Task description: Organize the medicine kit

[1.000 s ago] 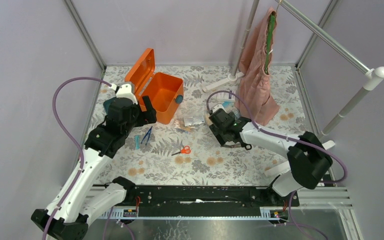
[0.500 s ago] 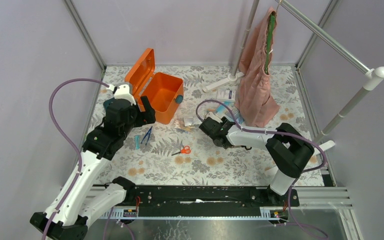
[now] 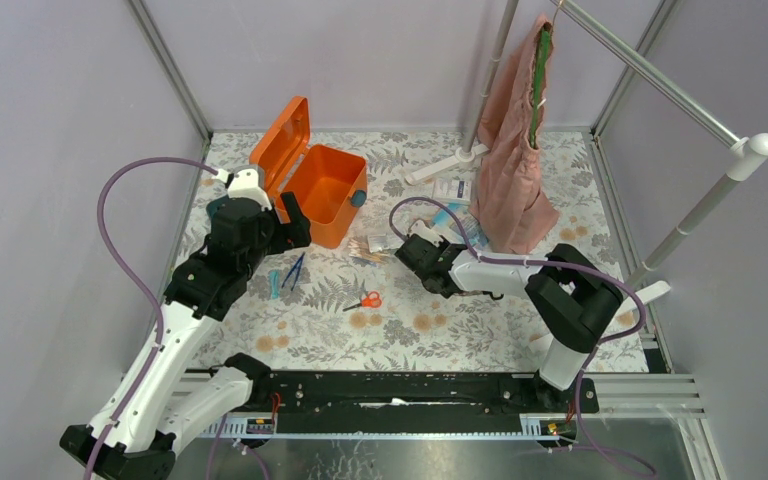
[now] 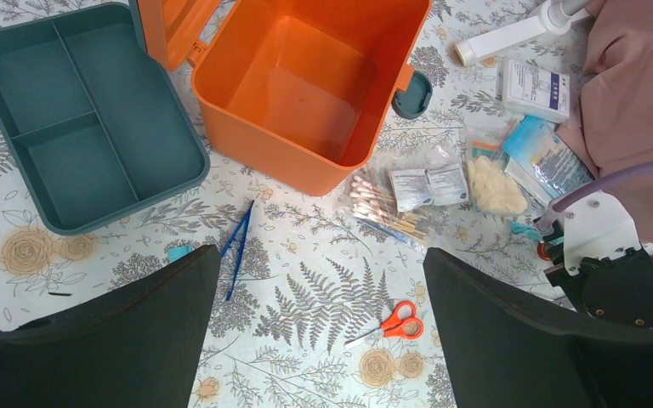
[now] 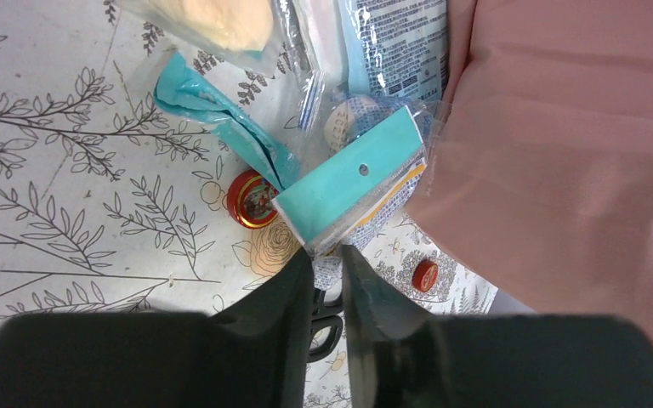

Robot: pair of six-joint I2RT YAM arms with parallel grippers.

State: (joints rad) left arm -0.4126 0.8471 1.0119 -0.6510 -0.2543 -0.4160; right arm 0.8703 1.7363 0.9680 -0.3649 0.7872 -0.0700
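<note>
The medicine kit (image 3: 328, 190) stands at the far left of the table (image 3: 430, 330) with its lid (image 3: 282, 142) swung up and open and the orange tub empty. Its teal insert tray (image 4: 76, 127) lies out on the cloth just left of the box, with all three compartments empty. The left gripper (image 4: 323, 340) hangs over the cloth near the kit, jaws spread wide and grasping nothing. Below it lie blue tweezers (image 4: 236, 246) and orange-handled scissors (image 4: 395, 319).

A heap of supplies is spread right of the box: a packet of cotton swabs (image 4: 383, 208), two small sachets (image 4: 429, 185), a cream bundle in a bag (image 4: 493, 187), and a white carton (image 4: 536, 89) farther off. The pink garment (image 3: 515, 170) hangs from the rack down to the table on the right of the heap and drapes over its edge, hiding part of it.

The right gripper (image 5: 327, 272) is low at the heap, its fingers (image 5: 285, 306) drawn to a narrow gap. The corner of a teal-carded packet (image 5: 353, 183) sits at the mouth of that gap, and I cannot tell whether it is pinched. A red round tin (image 5: 253, 200) and a crumpled teal wrapper (image 5: 221, 115) touch the packet on one side, and the garment's fold crowds it on the other
</note>
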